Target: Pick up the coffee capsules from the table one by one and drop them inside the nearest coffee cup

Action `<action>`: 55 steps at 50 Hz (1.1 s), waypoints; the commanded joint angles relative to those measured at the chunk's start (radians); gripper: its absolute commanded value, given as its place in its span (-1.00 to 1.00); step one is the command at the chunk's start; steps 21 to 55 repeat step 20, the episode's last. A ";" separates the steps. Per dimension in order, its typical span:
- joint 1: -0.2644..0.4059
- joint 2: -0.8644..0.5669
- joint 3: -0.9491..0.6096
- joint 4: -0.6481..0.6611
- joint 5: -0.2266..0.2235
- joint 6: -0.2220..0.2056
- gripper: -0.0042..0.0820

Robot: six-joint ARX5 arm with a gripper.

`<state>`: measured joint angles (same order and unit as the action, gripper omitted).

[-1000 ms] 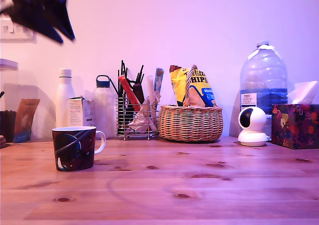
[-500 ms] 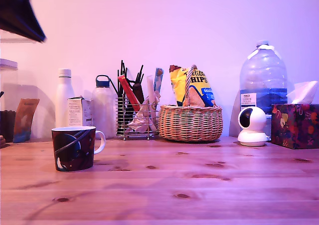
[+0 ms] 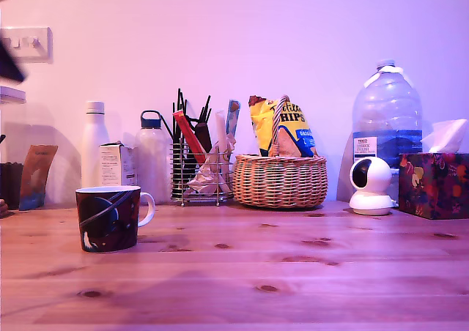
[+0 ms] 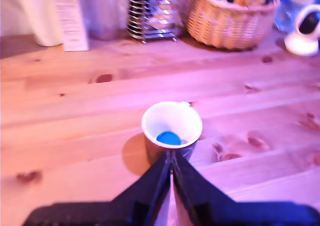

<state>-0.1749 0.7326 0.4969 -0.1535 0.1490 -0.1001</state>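
The dark planet-print coffee cup (image 3: 108,219) stands on the pine table (image 3: 293,287) at the exterior view's left. From above, in the wrist view, the coffee cup (image 4: 150,120) shows its white interior with one blue coffee capsule (image 4: 168,137) lying in the bottom. My gripper (image 4: 171,162) hangs above the table (image 4: 75,136), just short of the cup, its dark fingers (image 4: 156,183) pressed together with nothing between them. In the exterior view only a blurred dark piece of the arm (image 3: 7,66) shows at the upper left edge. No capsule lies on the table in either view.
Along the back wall stand a white bottle (image 3: 95,144), a small carton (image 3: 117,164), a wire caddy (image 3: 198,171), a wicker basket (image 3: 281,180) with snack bags, a water jug (image 3: 387,118), a white camera (image 3: 371,186) and a tissue box (image 3: 434,184).
The arm's dark shape has slid down and towards the exterior view's left, almost out of frame. The cup has not moved.
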 commanded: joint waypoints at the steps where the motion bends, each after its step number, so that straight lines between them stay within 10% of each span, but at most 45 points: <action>1: 0.013 -0.029 -0.045 0.019 0.000 -0.009 -0.95; 18: 0.026 -0.212 -0.146 0.007 0.005 -0.085 -0.95; 55: 0.026 -0.232 -0.146 -0.005 0.004 -0.085 -0.95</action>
